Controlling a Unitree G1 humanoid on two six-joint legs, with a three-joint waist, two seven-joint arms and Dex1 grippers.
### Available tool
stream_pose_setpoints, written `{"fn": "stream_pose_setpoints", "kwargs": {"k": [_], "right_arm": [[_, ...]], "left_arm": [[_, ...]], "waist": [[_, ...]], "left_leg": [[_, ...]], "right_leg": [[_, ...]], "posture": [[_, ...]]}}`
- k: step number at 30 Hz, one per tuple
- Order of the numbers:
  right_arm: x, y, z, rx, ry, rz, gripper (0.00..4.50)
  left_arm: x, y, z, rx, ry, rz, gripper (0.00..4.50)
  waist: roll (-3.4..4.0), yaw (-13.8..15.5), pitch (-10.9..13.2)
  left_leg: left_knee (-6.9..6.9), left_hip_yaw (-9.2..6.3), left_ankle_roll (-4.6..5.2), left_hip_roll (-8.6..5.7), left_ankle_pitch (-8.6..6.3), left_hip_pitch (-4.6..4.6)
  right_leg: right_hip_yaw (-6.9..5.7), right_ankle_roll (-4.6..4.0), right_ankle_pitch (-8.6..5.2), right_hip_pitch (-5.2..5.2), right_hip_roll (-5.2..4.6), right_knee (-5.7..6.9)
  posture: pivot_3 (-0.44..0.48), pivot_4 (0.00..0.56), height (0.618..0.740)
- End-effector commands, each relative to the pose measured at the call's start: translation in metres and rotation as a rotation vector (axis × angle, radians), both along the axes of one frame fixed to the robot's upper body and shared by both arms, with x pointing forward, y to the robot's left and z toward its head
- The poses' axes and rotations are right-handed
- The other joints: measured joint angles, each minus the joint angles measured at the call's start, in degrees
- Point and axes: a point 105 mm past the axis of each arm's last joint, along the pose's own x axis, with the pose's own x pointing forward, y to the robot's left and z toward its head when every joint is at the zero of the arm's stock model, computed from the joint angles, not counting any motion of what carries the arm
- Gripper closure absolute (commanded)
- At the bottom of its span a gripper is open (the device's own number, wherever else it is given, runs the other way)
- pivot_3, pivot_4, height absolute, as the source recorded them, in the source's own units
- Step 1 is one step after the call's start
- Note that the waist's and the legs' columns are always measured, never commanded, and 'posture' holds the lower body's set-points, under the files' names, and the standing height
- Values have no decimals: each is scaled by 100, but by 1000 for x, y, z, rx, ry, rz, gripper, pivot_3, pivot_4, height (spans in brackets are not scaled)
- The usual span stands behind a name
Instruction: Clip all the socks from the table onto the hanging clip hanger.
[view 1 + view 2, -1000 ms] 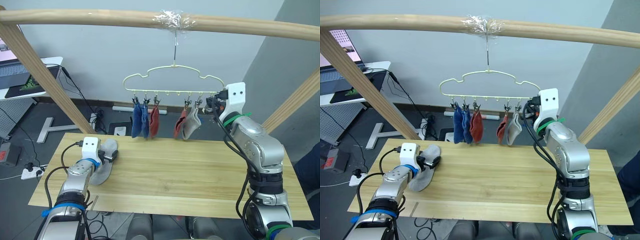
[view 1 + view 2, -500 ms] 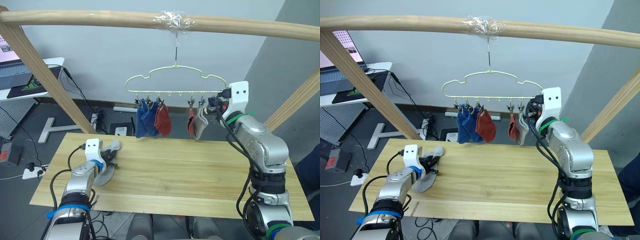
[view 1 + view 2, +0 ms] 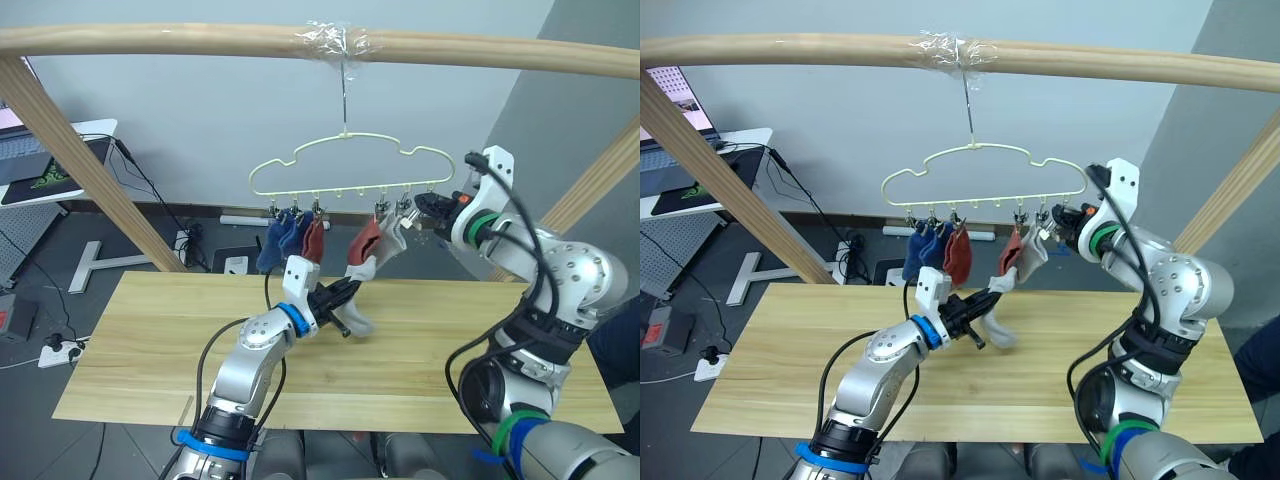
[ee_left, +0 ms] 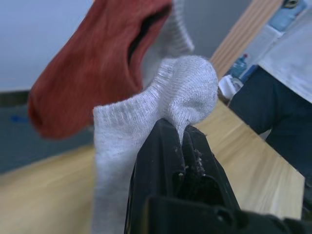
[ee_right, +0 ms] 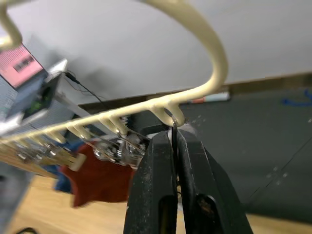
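Left wrist view: left gripper [image 4: 181, 127] clamped on a fold of a light grey sock [image 4: 146, 146], lifted off the table [image 3: 420, 340] and held just under the clip hanger [image 3: 345, 165]. A rust red sock [image 4: 97, 58] hangs right behind it; its clip is cut off at the frame edge.

Right wrist view: right gripper [image 5: 174, 139] pinched closed on a thin metal clip [image 5: 174, 127] at the hanger's right end. Whether that clip is pressed open is hard to make out.

Eye views: blue socks [image 3: 280, 238], another red sock [image 3: 312, 240] and a second grey sock [image 3: 392, 236] hang clipped in the row. Hanger hooks on a wooden rail [image 3: 200, 40] wrapped in clear tape. Pale plank table below; grey wall, cables on floor [image 3: 150, 200], white desk with laptop [image 3: 40, 165] at left. Dark trousers [image 4: 273, 112] of a person beyond the table.
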Motion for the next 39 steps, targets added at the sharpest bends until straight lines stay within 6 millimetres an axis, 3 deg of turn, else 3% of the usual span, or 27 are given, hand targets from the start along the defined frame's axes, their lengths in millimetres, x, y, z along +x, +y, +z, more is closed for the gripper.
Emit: {"fn": "stream_pose_setpoints", "kwargs": {"k": [1,12,20,26,27,28,33,38,39], "right_arm": [[-2,-7,3,43,8,-41,4500],[-6,-2,2,118,9,-63,4500],[-9,-2,1,121,17,-63,4500],[-9,-5,5,128,14,-58,4500],[-9,-5,6,130,8,-51,3961],[-8,-5,7,131,5,-46,3722],[-10,-21,21,86,-48,-43,1718],[-17,-33,33,49,-106,-27,48],[-18,-32,35,39,-114,-22,19]], "left_arm": [[4,-28,39,-47,-141,-66,4472],[23,-49,52,-12,-241,-85,4472],[31,-41,64,-53,-290,-20,4472],[29,-39,62,-37,-289,-30,4472],[28,-40,62,-38,-289,-33,4500],[28,-40,62,-39,-289,-36,4500],[24,-47,68,-55,-284,-74,4500],[18,-58,67,-78,-235,-124,4500],[18,-57,67,-83,-225,-128,4500]], "waist": [[0,23,0],[8,-29,-7],[8,-83,-7],[8,-133,-7],[8,-139,-7],[8,-148,-7],[9,-167,-7],[9,-179,-7],[9,-181,-7]], "left_leg": [[2,-2,0,-2,0,-3],[-3,-2,1,-5,0,-6],[-2,-3,1,-5,0,-8],[-1,-3,1,-5,0,-8],[-1,-3,1,-5,0,-9],[-1,-3,1,-5,0,-9],[-3,-3,1,-5,0,-9],[-3,-2,2,-5,0,-8],[-3,-2,2,-5,0,-9]], "right_leg": [[-4,0,0,1,-2,-1],[-3,2,0,0,-3,-6],[-3,1,0,0,-3,-6],[-3,2,0,0,-3,-5],[-3,2,0,0,-3,-5],[-3,2,0,0,-3,-5],[-2,2,0,0,-3,-6],[-1,2,0,-1,-3,-5],[0,2,0,-1,-3,-5]], "posture": [[45,144,740],[29,132,740],[21,133,740],[25,132,740],[25,132,740],[28,130,740],[24,129,740],[8,123,740],[-4,120,740]]}}
